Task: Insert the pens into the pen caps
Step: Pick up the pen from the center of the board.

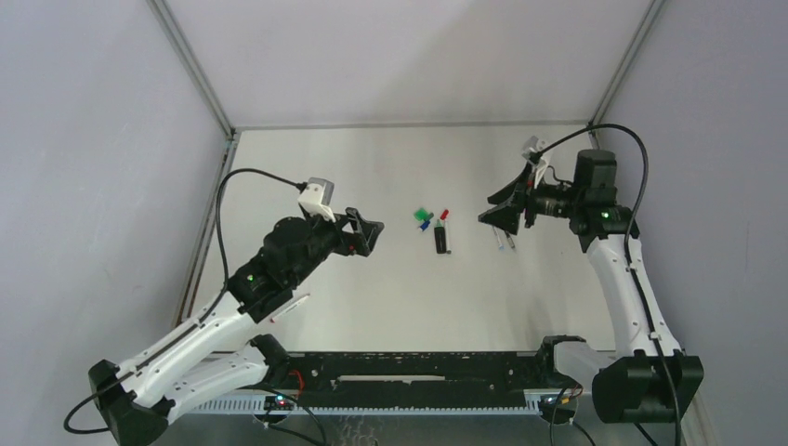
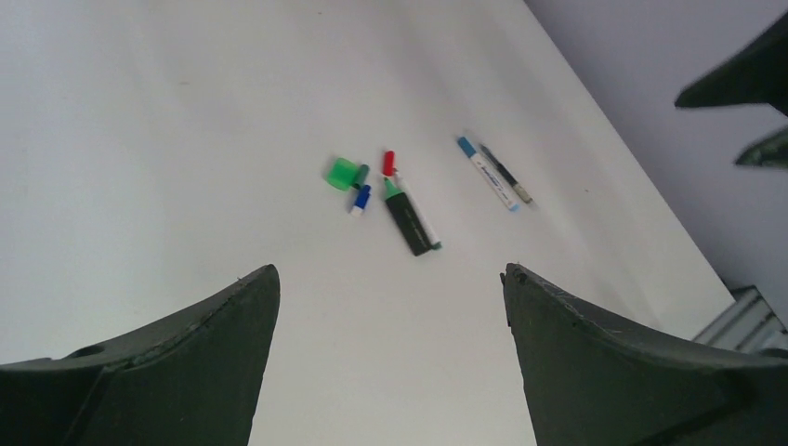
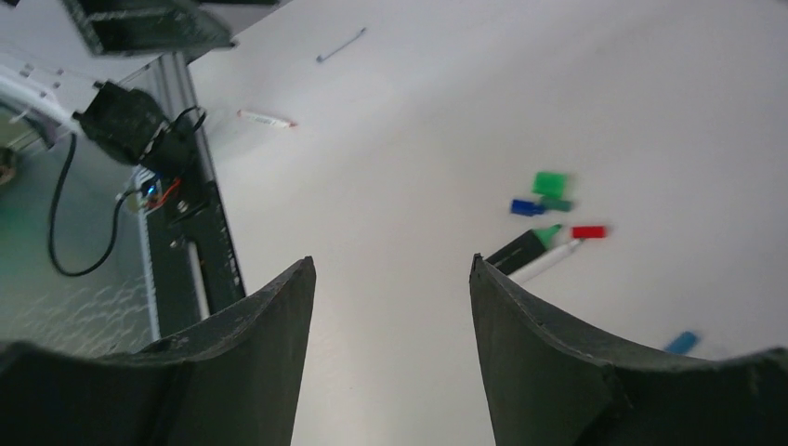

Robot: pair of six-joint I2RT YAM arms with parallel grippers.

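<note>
Both arms hang over the desk with nothing in either tool. The left gripper sits left of the middle, its fingers spread wide and aimed at the pile of task things. The right gripper, right of the middle, has its fingers parted too, with bare desk showing between them. Near the middle of the desk lies a black pen with a bare green tip. A slim white pen lies along it, the two just beside each other or touching. A green cap and a blue cap lie just to their left, loose and apart from the pens. Toward the right edge, close under the right gripper, a blue-ended pen and a dark pen lie side by side. One white pen lies alone near the left edge, close by the left arm
</note>
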